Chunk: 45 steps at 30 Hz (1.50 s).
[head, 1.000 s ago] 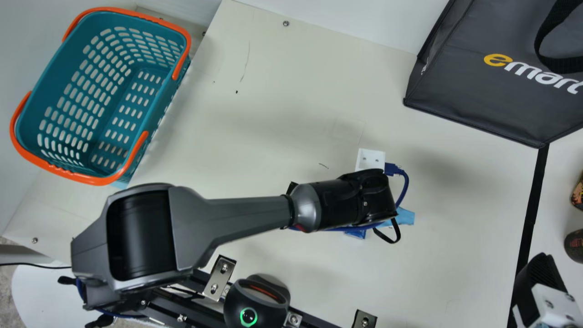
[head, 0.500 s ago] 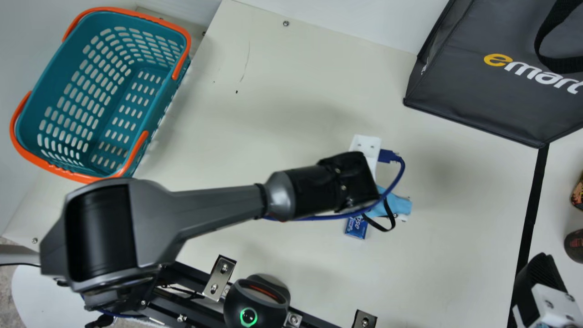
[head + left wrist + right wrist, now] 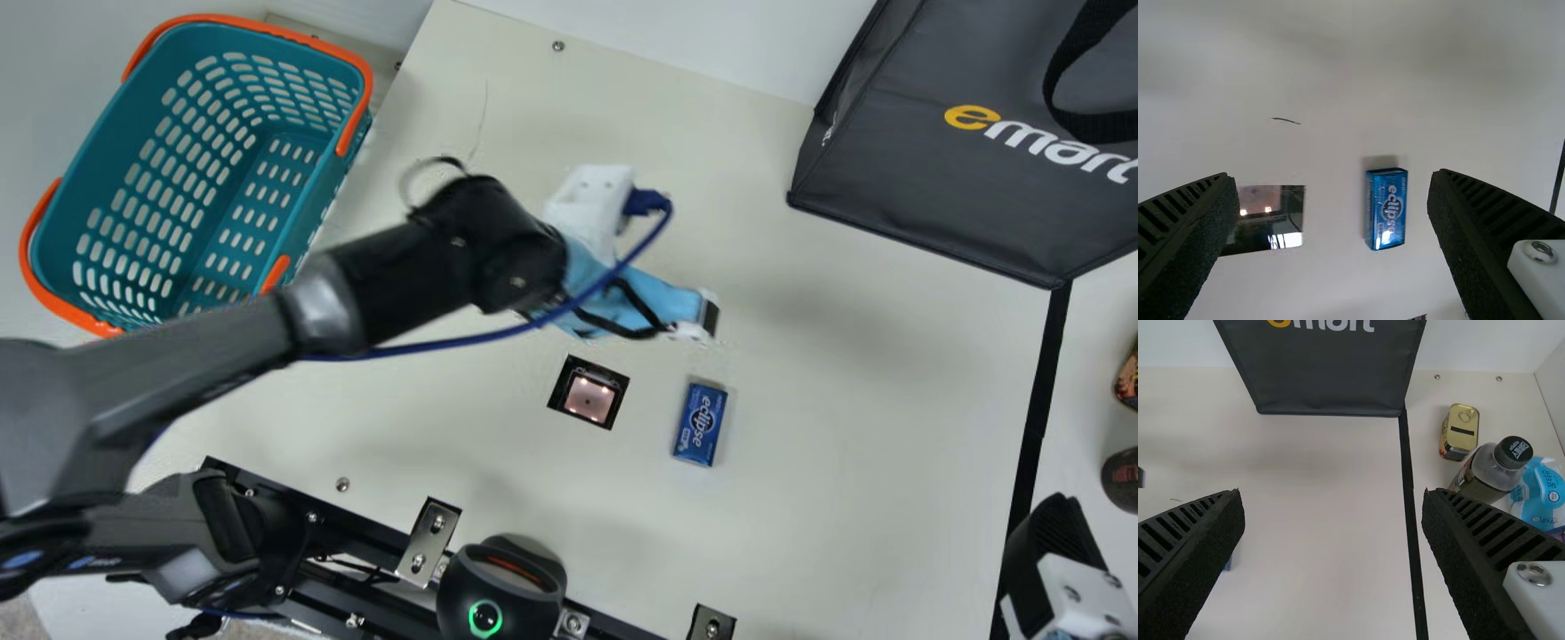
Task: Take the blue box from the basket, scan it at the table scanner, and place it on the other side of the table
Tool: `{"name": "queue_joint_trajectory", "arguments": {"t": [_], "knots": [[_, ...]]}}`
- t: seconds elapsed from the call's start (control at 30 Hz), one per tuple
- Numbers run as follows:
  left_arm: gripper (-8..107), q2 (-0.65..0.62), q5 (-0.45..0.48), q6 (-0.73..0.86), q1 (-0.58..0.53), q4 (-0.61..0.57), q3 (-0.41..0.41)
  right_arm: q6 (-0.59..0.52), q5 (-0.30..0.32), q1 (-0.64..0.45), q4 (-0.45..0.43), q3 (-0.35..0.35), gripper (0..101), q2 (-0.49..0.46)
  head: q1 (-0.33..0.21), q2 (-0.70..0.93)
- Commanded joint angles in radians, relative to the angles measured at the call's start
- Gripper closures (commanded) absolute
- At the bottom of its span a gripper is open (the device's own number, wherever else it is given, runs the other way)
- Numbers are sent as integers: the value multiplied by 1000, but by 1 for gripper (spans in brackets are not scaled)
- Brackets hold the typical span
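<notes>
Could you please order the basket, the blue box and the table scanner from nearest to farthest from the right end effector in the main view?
1. Blue box, on the scanner's right.
2. Table scanner, set in the tabletop.
3. Basket, at the far left.

Blue box (image 3: 701, 425) flat near scanner (image 3: 589, 396)

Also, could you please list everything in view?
Table: one, cream, centre
Blue box: one, blue, on table
Table scanner: one, black, in table
Basket: one, teal, main view's upper left
Bag: one, grey, main view's upper right
Strip: one, black, beside bag
Can: one, gold, past strip
Bottle: one, dark, by can
Pouch: one, blue-white, by bottle
Round device: one, black, main view's bottom edge
Left arm: one, grey, over table
Left gripper and right gripper: two, black, over table
</notes>
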Motion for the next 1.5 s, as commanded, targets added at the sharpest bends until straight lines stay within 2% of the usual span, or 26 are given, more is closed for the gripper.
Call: {"name": "queue_joint_trajectory", "arguments": {"t": [0.0,0.3,0.7,1.0,1.03,1.37,1.47], "knots": [[9,-80,6,122,82,-39,34,0,0,0,0,0,6,0,-27,2],[9,-269,61,356,283,-99,100,0,-1,0,0,0,6,0,-27,2],[9,-509,139,523,461,-22,102,0,-1,0,0,0,6,0,-27,2],[9,-648,166,540,526,110,74,0,-1,0,0,0,6,0,-27,2],[9,-627,167,544,524,78,75,0,-1,0,0,0,6,0,-27,2],[9,-649,169,542,526,107,74,0,0,0,0,0,6,0,-27,2],[9,-649,169,542,526,107,74,0,0,0,0,0,6,0,-27,-68]]}}
